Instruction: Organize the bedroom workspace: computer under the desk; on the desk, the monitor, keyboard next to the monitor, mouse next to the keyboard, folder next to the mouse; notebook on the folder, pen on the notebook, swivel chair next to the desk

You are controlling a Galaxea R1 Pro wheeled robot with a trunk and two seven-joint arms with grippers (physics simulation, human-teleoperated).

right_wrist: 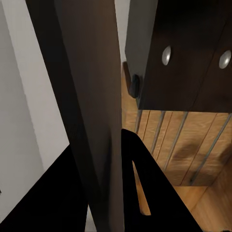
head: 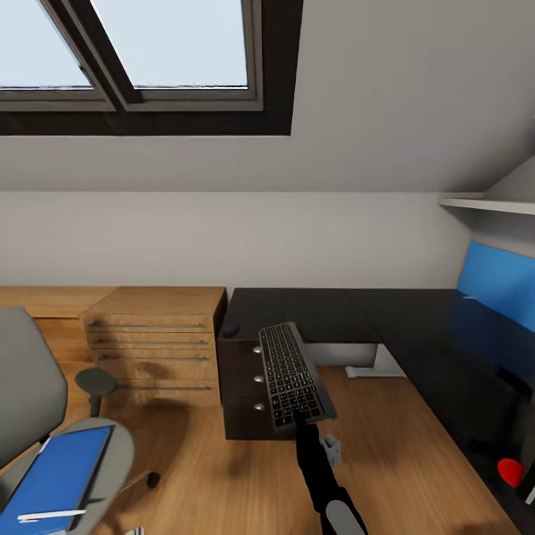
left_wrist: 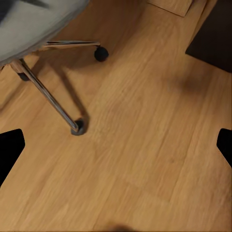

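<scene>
My right gripper is shut on the near end of the keyboard, held tilted in the air before the black desk. The small dark mouse lies at the desk's left end. At lower left, the grey swivel chair carries the blue folder, and the white pen lies on it. My left gripper hangs open over the wooden floor near the chair's chrome base. Computer, monitor and notebook are out of view.
A light wooden drawer chest stands left of the desk. A dark drawer unit with silver knobs sits under the desk's left end. A blue back panel lines the right side, with a red object near the corner.
</scene>
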